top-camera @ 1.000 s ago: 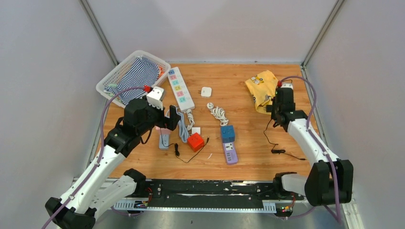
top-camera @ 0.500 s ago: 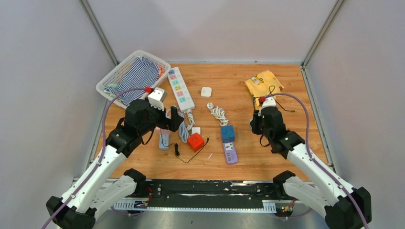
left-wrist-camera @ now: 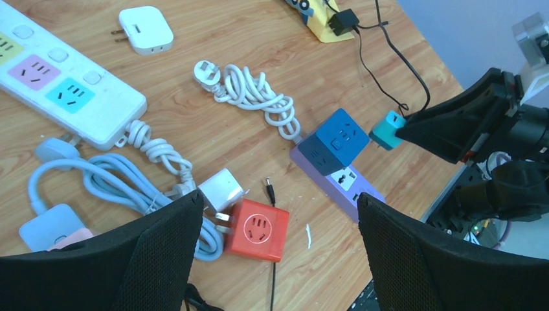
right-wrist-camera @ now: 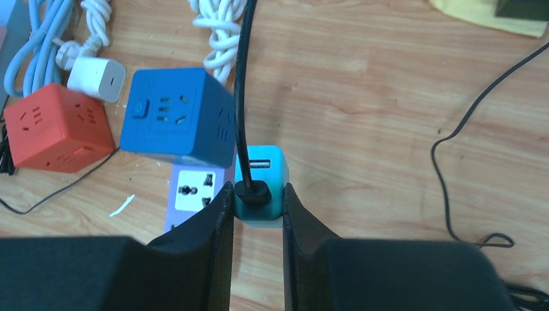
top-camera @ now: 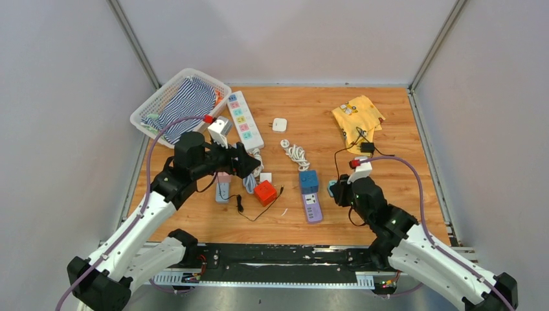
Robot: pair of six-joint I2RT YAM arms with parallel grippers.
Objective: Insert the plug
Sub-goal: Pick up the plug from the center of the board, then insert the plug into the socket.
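No readable text, brand or number in any of my views.

- Yellow cloth (top-camera: 355, 113), desk's far right corner: dark printed figures, too small to read as lettering.
- White power strip (top-camera: 244, 121), toward the far left corner: coloured socket panels, any marks on them too small to tell.
- Blue cube socket (right-wrist-camera: 175, 116) and red cube socket (right-wrist-camera: 55, 126), mid-desk toward the near edge: moulded slots only.
- Teal plug (right-wrist-camera: 262, 170), clamped in my right pincer (right-wrist-camera: 257, 194): no wording I can make out.
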